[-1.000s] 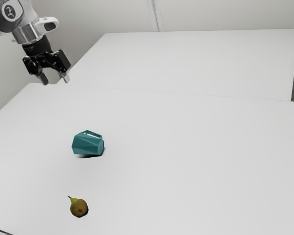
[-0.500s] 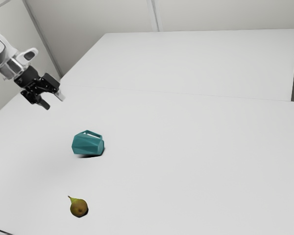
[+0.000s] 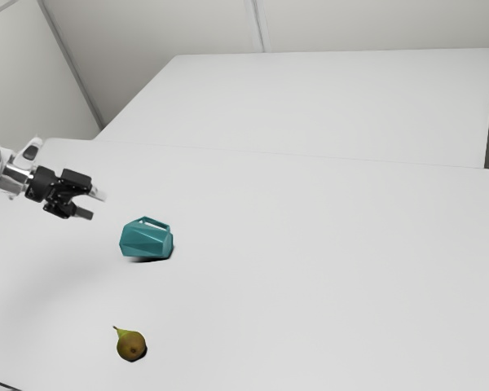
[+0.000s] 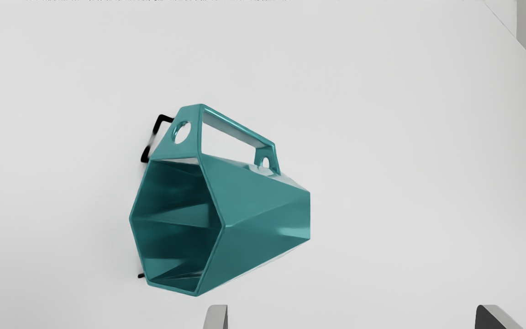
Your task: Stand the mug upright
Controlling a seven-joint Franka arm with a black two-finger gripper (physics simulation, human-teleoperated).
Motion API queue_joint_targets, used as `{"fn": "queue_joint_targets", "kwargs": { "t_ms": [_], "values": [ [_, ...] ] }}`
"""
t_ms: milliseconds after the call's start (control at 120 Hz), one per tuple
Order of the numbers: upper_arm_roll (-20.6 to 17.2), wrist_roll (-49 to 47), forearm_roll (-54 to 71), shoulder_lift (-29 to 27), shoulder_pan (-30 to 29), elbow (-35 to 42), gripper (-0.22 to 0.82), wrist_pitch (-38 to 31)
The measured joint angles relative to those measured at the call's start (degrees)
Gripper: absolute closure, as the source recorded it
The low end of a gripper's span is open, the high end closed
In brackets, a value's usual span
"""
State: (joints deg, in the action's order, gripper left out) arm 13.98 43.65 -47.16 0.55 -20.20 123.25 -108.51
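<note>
The hand (image 3: 96, 205) was open above the counter (image 3: 310, 261), its two fingers (image 4: 217, 317) spread wide and gripping nothing. The mug (image 3: 145, 240) lay on its side on the counter, ahead of the fingertips and apart from them, its wide end toward the hand's side and its narrow end pointing away. A pear (image 3: 131, 346) lay on the counter too, well apart from the hand and off to one side of the stretch between hand and mug. Farther off on that side, a thin dark line (image 3: 2, 384) ran at the corner of the exterior view.

The wrist view looked right into the mug's mouth (image 4: 176, 219) and its dark, faceted inside, and showed round holes at both ends of the handle (image 4: 240, 128). A black shadow showed behind the mug, by the handle. Out on the dark-faced finger's side, that view also took in the counter's edge. The exterior view showed the mug's closed base (image 3: 168, 245) and the pear, with the handle standing up along the mug's upper side.
</note>
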Motion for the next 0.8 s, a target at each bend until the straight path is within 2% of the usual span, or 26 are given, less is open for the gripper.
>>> {"fn": "queue_joint_targets", "kwargs": {
  "t_ms": [175,383,800],
  "values": [
    [0.8,7.3,-5.2,1.9,-0.5,2.1,0.01,-1.4],
    [1.0,14.9,-9.6,4.7,1.6,3.6,0.01,-1.9],
    [1.0,25.5,-14.1,9.3,1.2,4.0,0.01,-2.0]
  ]
}}
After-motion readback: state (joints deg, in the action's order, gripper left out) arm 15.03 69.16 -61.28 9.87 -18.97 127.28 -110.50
